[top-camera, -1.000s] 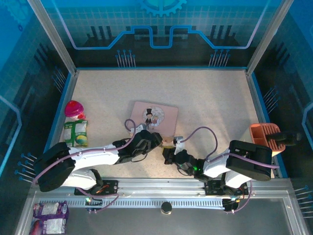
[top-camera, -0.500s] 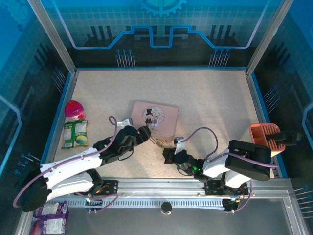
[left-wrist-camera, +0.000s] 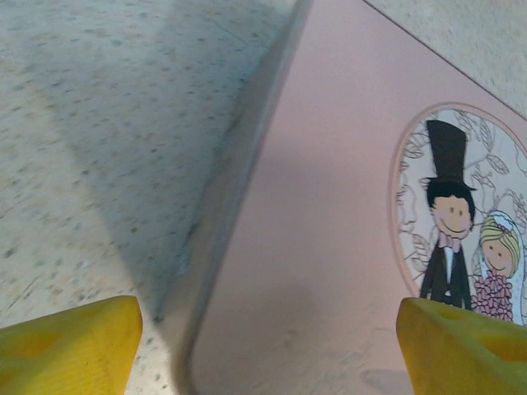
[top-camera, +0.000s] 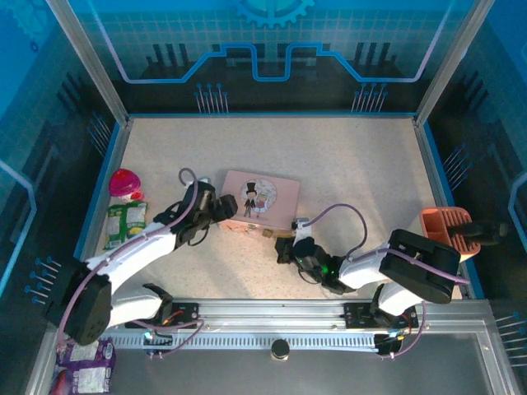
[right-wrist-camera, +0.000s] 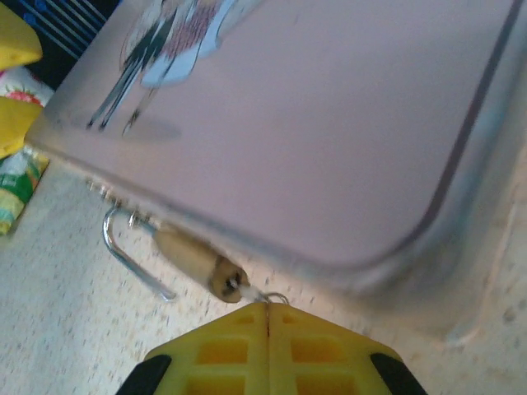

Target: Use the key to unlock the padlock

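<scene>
The small brass padlock (right-wrist-camera: 193,262) is above the table at the front edge of the pink tin (right-wrist-camera: 329,107). Its thin silver shackle (right-wrist-camera: 132,253) is swung out, one end free. The key (right-wrist-camera: 249,290) sits in the padlock's keyhole, and my right gripper (right-wrist-camera: 268,308) is shut on it. From above, the padlock (top-camera: 268,234) is just left of the right gripper (top-camera: 282,244). My left gripper (top-camera: 221,206) hovers at the tin's left edge (left-wrist-camera: 239,197), with its yellow fingers (left-wrist-camera: 66,346) wide apart and nothing between them.
A pink toy (top-camera: 125,182) and a green snack bag (top-camera: 128,224) lie by the left wall. An orange holder (top-camera: 449,230) stands at the right edge. Snack packets (top-camera: 82,362) lie outside the front rail at the lower left.
My left arm has drawn away from the padlock, swinging left and back to the tin's left edge while its jaws opened. The right gripper stayed shut at the padlock, shifting slightly toward the tin.
</scene>
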Controlling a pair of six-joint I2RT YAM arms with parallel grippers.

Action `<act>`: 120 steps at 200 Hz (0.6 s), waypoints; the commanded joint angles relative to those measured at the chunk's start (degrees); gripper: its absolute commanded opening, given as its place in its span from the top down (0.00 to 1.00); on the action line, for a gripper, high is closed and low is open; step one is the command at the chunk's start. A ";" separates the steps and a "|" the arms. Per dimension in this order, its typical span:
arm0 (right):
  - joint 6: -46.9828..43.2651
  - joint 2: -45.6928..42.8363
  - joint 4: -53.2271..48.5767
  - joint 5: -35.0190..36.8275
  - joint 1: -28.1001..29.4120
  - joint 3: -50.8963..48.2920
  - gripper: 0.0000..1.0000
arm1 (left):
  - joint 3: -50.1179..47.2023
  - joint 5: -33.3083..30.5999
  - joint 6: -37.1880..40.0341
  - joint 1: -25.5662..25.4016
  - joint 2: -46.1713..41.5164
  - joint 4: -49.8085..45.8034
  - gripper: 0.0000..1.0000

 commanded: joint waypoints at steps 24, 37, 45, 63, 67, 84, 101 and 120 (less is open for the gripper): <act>-1.74 1.15 -1.77 -4.63 -4.21 1.11 1.00 | 4.40 5.75 4.68 0.36 7.15 2.40 0.21; -1.39 1.28 -1.65 -4.72 -4.54 0.79 1.00 | 4.35 5.63 3.90 0.36 7.94 2.49 0.21; -1.30 1.12 -1.65 -5.07 -4.81 0.47 1.00 | 4.43 5.36 3.47 0.32 8.38 2.16 0.22; -3.28 0.21 -1.99 -5.81 -5.18 0.13 0.91 | 4.31 5.41 2.56 0.18 9.22 1.76 0.24; -4.28 -0.08 -2.23 -6.57 -5.48 0.31 0.87 | 4.34 5.41 2.21 0.10 9.39 1.66 0.24; -8.63 -1.11 -6.76 -12.87 -7.93 2.31 0.74 | 3.84 5.42 1.07 -0.23 9.93 1.29 0.26; -13.29 -1.86 -14.93 -18.01 -10.53 6.17 0.66 | 3.29 5.01 0.08 -1.17 10.19 1.62 0.26; -19.08 -2.07 -20.33 -19.42 -11.79 9.72 0.60 | 3.09 4.17 -0.87 -2.79 10.68 1.32 0.27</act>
